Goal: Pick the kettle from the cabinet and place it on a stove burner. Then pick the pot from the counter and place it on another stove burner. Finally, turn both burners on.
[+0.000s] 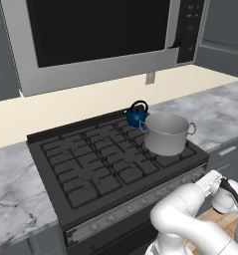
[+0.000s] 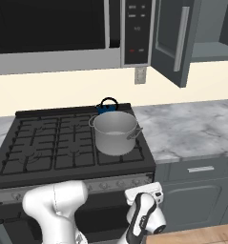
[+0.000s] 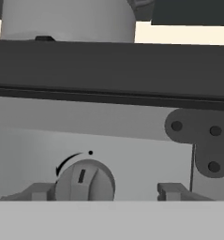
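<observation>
My claw: spread wide, grasping nothing; fingers flank a silver knob, its left edge against my left finger.
Knob strip: fills my hand view, directly ahead.
Pot: on the front right burner, at my 12 o'clock above the strip.
Kettle: on the rear right burner, just behind the pot, partly hidden.
Cabinet: door open, 2 o'clock, beside the microwave.
Counter: 3 o'clock.

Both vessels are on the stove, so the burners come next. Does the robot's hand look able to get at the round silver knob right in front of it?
Probably yes: the hand faces the round silver knob squarely, one finger beside it, nothing between.
</observation>
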